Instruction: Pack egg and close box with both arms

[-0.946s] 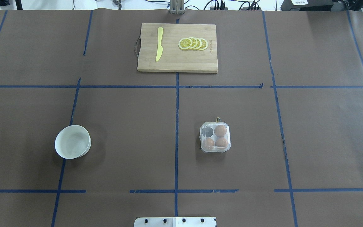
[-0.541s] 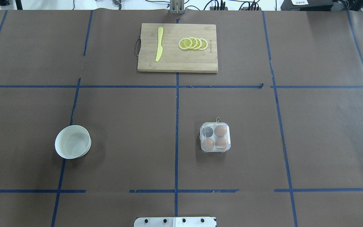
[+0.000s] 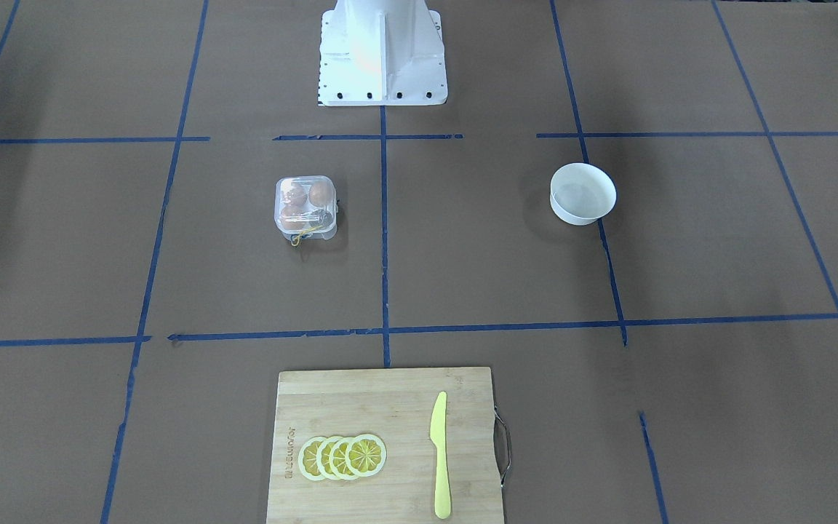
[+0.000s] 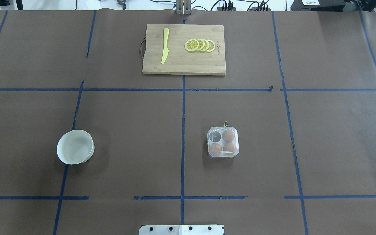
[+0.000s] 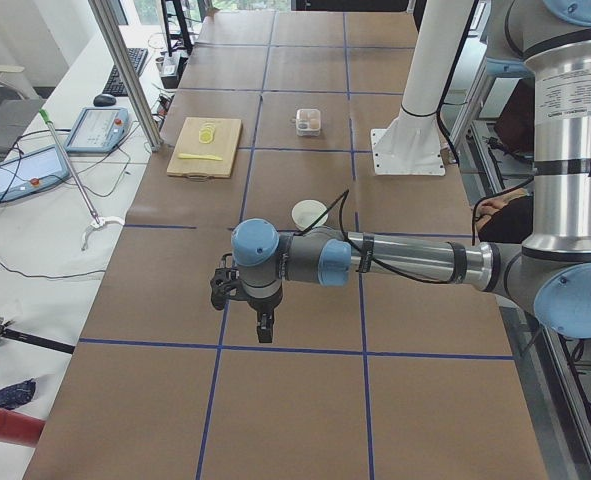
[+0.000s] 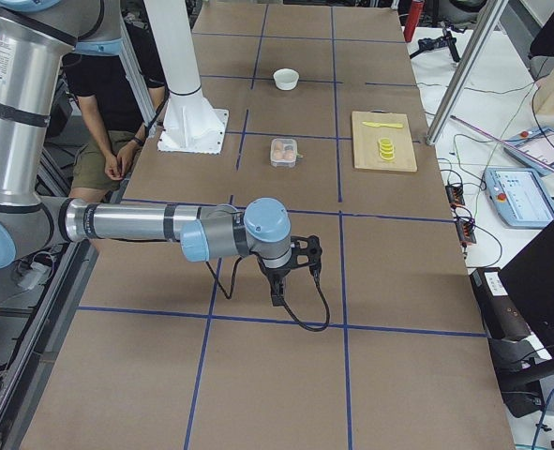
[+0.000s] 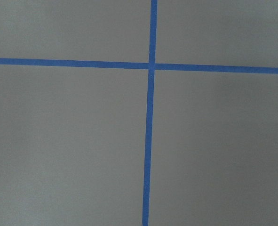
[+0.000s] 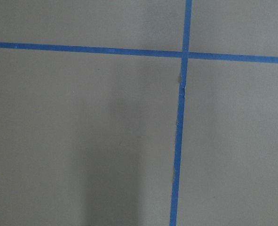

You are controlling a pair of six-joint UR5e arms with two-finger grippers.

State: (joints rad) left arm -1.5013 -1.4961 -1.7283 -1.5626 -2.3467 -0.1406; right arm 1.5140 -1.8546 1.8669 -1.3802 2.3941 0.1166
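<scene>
The clear plastic box [image 4: 223, 142] stands right of the table's middle, its lid down as far as I can tell, its yellow cord [image 4: 226, 124] on the far side. Three tan-brown eggs lie inside it, one of them in the far right cell [image 4: 228, 134]; the far left cell looks dark and empty. The box also shows in the front-facing view [image 3: 305, 207]. Neither arm is in the overhead or front-facing view. My left gripper [image 5: 264, 333] and right gripper [image 6: 277, 297] hang over bare table far from the box, and I cannot tell whether they are open or shut.
A white bowl [image 4: 75, 147] stands at the left. A wooden cutting board [image 4: 184, 62] at the far middle holds lemon slices [image 4: 200, 45] and a yellow knife [image 4: 165, 45]. The white pedestal [image 3: 382, 51] stands at the near edge. Blue tape lines cross the brown table.
</scene>
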